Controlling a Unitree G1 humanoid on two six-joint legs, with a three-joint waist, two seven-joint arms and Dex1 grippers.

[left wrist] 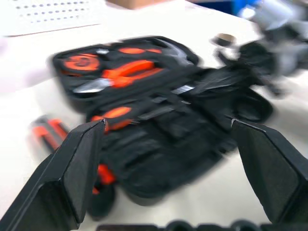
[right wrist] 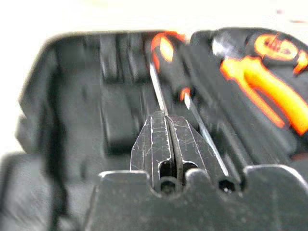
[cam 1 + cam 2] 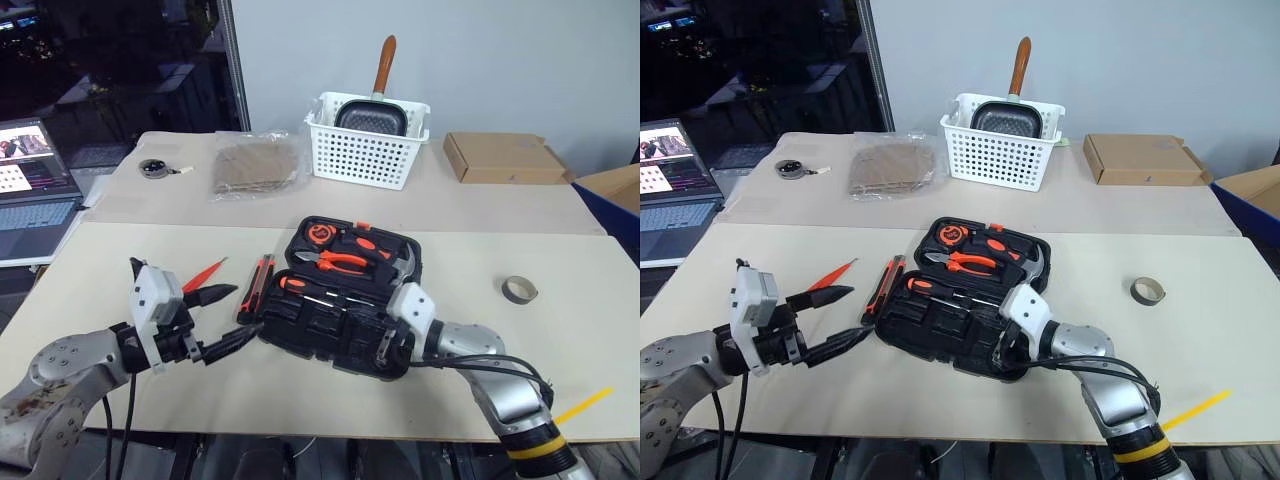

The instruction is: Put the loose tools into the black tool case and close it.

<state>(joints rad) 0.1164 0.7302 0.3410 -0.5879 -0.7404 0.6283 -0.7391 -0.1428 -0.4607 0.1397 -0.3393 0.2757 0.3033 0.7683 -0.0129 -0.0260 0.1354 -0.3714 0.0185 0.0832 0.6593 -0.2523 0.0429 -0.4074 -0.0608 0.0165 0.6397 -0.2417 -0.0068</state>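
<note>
Left eye view: my left gripper [image 3: 215, 322] hangs wide and empty beside the utility knife [image 3: 256, 287] — its length running away from me, just left of the open tool case [image 3: 340, 290]. My right gripper [image 2: 166, 144], fingers nearly together and empty, sits over the case — the left arm is nearer.

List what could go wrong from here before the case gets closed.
1. The utility knife and the red screwdriver lie on the table outside the black tool case; closing now would leave them out.
2. The right hand, shut, sits over the open case by a screwdriver; it may knock that loose.
3. The open left hand is near the case's edge and may push it.
</note>
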